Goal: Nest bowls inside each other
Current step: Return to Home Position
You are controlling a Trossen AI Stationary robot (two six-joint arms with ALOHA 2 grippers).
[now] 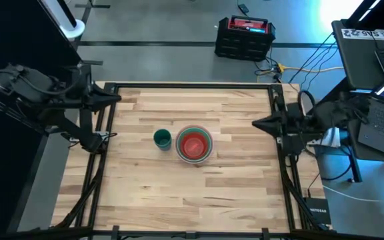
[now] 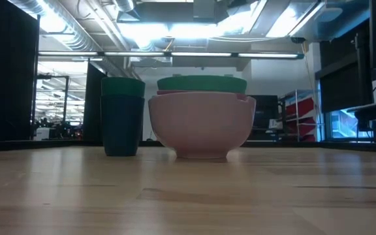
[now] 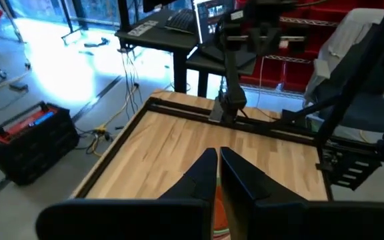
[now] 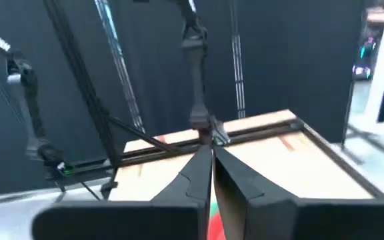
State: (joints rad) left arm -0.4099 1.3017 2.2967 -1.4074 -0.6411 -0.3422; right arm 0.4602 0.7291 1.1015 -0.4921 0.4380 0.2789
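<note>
The nested bowls [image 1: 194, 144] sat near the middle of the table [image 1: 232, 193], and from above the orange-red bowl [image 1: 193, 145] lay innermost. Just beside them, toward the left arm, stood the dark green cup [image 2: 123, 87], set into the dark blue cup [image 2: 121, 127].

Only the low view showed the layering from the side. The pink bowl [image 2: 201, 127] rested outermost on the wood, with the rim of the teal-green bowl [image 2: 201, 83] rising above it. A narrow gap separated the cups from the bowls. Only the high view showed the rings of colour and the broad wood on every side, with the group well apart from each table edge.

The left pincer [image 1: 117, 99] hung at the left edge and the right pincer [image 1: 256, 123] at the right edge, both well apart from the bowls. Each wrist view showed that arm's fingers pressed together, tips touching, gripping nothing.
</note>
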